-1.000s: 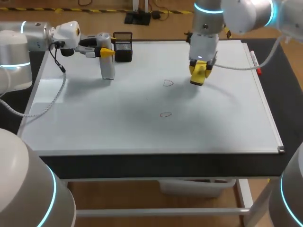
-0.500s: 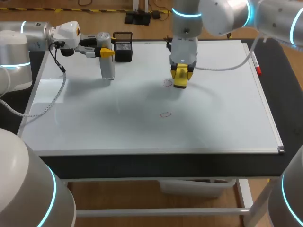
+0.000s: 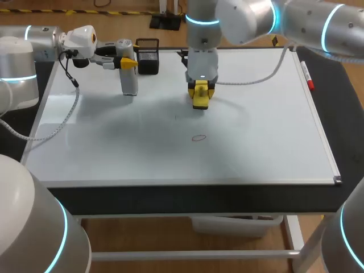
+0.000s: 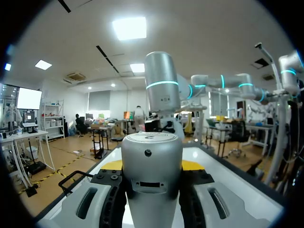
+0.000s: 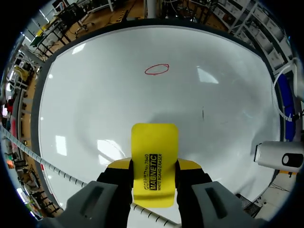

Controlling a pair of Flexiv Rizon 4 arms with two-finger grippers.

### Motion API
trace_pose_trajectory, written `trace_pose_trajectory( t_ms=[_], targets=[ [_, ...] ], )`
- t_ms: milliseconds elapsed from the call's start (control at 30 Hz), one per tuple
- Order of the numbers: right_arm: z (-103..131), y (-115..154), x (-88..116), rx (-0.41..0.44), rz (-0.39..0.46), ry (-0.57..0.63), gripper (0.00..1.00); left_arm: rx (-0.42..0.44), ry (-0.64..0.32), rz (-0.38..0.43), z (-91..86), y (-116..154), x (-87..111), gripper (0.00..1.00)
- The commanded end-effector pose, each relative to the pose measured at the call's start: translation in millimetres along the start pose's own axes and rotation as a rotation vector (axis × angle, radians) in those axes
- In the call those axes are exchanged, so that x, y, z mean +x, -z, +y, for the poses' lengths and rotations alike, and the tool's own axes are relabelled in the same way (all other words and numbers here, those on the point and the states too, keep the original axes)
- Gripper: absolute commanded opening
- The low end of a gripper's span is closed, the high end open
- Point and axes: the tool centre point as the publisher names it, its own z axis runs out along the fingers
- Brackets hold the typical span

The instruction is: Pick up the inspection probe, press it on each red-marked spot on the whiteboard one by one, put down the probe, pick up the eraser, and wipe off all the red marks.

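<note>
Robotics lab, test-bench setup. Head view: 2 grey robot arms w/ cyan light rings, left arm (image 3: pixel 23 57) upper left, right arm (image 3: pixel 250 17) upper right. Loose cable (image 3: pixel 67 116) trails at left. Whiteboard (image 3: pixel 256 148) lies flat mid-frame on black-topped table (image 3: pixel 170 199). Wire-mesh holder (image 3: pixel 148 57) upper centre-left.

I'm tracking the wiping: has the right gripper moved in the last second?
Yes. The right gripper, shut on the eraser, has slid leftward across the whiteboard, away from the marker at its right edge and toward the standing probe.
</note>
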Motion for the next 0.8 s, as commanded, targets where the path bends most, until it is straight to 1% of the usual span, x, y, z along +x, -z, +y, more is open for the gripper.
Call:
trace_pose_trajectory(
  t_ms=[33, 333, 800],
  targets=[
    [-7, -5, -8, -0.018, 0.021, 0.005, 0.00, -0.002, 0.000, -0.001, -1.8, 0, 0.4, 0.00],
    [-11, -12, -10, -0.026, 0.008, 0.020, 0.00, -0.002, 0.000, -0.001, -1.8, 0, 0.4, 0.00],
    [-14, -22, -2, -0.018, 0.023, 0.015, 0.00, -0.002, 0.000, -0.001, -1.8, 0, 0.4, 0.00]
  ],
)
